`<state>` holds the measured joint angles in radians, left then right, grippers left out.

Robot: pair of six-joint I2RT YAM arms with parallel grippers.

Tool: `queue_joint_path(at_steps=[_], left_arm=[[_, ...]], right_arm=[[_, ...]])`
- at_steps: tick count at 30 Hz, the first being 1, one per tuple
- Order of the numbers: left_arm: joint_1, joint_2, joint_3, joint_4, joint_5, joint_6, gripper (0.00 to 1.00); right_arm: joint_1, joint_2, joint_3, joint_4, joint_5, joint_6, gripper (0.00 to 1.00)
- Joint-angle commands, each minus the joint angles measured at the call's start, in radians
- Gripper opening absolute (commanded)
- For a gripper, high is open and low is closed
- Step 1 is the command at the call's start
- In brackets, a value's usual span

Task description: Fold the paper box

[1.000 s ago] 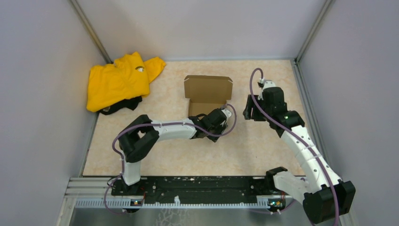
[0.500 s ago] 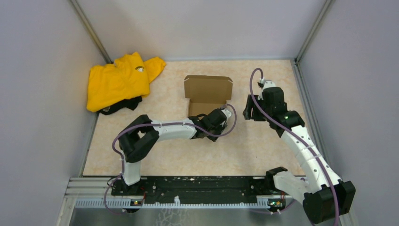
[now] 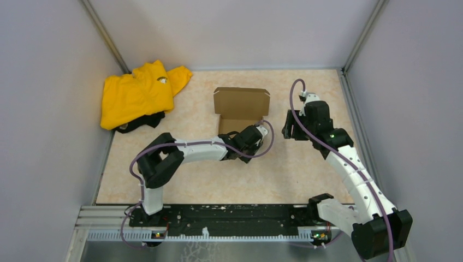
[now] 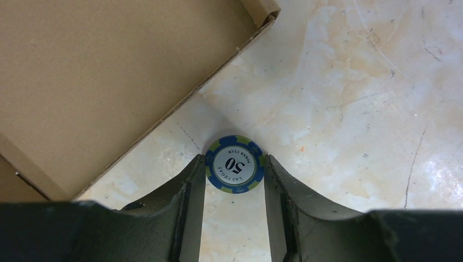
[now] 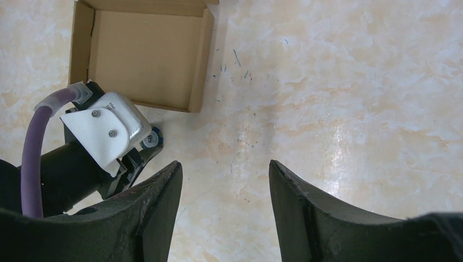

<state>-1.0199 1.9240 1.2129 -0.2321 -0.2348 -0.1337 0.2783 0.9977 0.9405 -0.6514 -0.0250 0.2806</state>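
The paper box (image 3: 241, 103) is plain, unprinted brown. The poker chip (image 4: 235, 164) is blue with yellow-green edge blocks – its centre white, numbered in black. The table (image 3: 306, 164) is beige, marbled with pale veins; the garment (image 3: 136, 95) bright yellow, the cable (image 5: 31, 147) purple.

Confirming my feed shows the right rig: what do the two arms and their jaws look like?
The left arm and right arm have white link shells with black joints and bases. A purple cable runs along each. The left gripper and right gripper have dark, tapered jaws.
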Motion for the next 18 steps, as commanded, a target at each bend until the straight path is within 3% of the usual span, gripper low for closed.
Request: queue_joint_path(at_steps=[1,18], left_arm=[[0.015,-0.015,0.005,-0.075,-0.020,0.026,0.46],[0.015,-0.033,0.033,-0.084,-0.017,0.031,0.46]], right_arm=[[-0.008,-0.004,0.029,0.037,-0.001,-0.007,0.59],[-0.007,-0.005,0.031,0.037,-0.003,-0.006,0.59]])
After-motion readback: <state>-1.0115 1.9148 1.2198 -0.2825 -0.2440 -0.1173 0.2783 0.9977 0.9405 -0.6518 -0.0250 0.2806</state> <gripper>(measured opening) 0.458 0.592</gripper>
